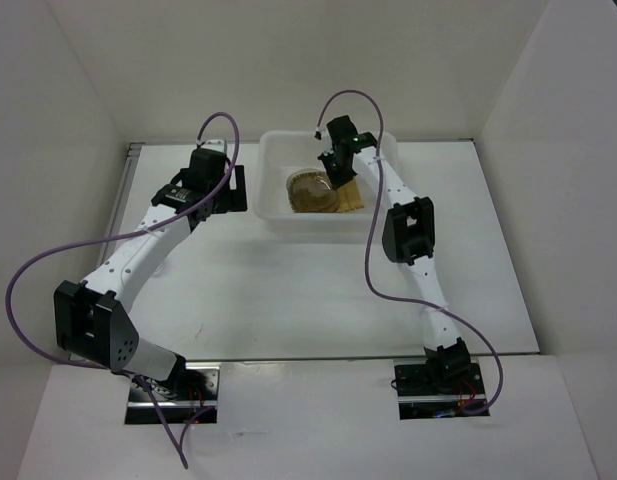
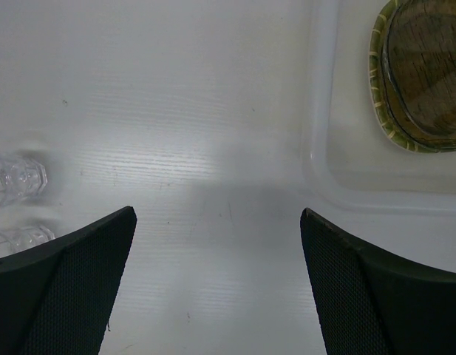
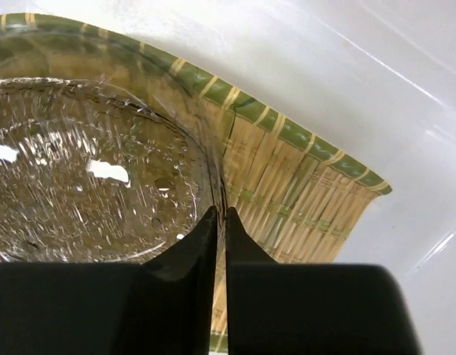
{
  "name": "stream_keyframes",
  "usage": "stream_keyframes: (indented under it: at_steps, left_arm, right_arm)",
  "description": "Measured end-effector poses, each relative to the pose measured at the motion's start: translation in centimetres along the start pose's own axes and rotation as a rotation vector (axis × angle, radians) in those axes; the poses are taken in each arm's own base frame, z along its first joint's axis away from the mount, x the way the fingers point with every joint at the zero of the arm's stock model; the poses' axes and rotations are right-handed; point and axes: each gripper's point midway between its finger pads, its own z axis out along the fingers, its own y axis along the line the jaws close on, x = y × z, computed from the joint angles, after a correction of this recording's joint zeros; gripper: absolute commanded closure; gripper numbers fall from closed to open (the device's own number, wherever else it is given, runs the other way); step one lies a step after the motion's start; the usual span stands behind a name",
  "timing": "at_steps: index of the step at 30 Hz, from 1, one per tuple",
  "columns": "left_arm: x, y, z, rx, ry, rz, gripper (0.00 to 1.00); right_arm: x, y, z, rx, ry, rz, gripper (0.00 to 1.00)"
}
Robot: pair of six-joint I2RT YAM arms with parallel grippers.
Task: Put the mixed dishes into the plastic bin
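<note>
Right gripper [image 3: 216,214] clenched on smoky dish [image 3: 87,170] rim, atop fan plate [image 3: 287,177] inside bin [image 3: 405,89]. I judge dish slick, brittle: pinch rim lightly. Left gripper [image 2: 218,211] gaping, empty.

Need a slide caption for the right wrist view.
Right gripper pinches the rim of a translucent dish lying on the fan-shaped plate inside the plastic bin.

High rear overview, two close downward wrist views, plastic bin [image 1: 273,185] shared.
</note>
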Motion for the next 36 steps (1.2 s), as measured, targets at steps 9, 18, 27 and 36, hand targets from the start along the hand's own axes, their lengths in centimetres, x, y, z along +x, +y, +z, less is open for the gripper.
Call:
stream_keyframes:
  at_steps: [9,18,27,36]
  left_arm:
    - [0.0,-0.1,0.0,0.004,0.001,0.0,0.02]
    - [0.0,-0.1,0.0,0.006,0.001,0.0,0.02]
    - [0.0,-0.1,0.0,0.007,0.001,0.0,0.04]
    - [0.4,-1.4,0.0,0.078,0.023,0.005,0.28]
  right_arm:
    - [1.5,-0.1,-1.8,0.017,0.026,0.015,1.0]
    - [4.1,-1.7,-5.8,0.133,0.041,0.028,0.0]
    - [2.7,-1.1,-12.1,0.113,-0.085,0.021,0.06]
    - [4.3,3.9,-18.3,-0.137,-0.191,-0.041,0.35]
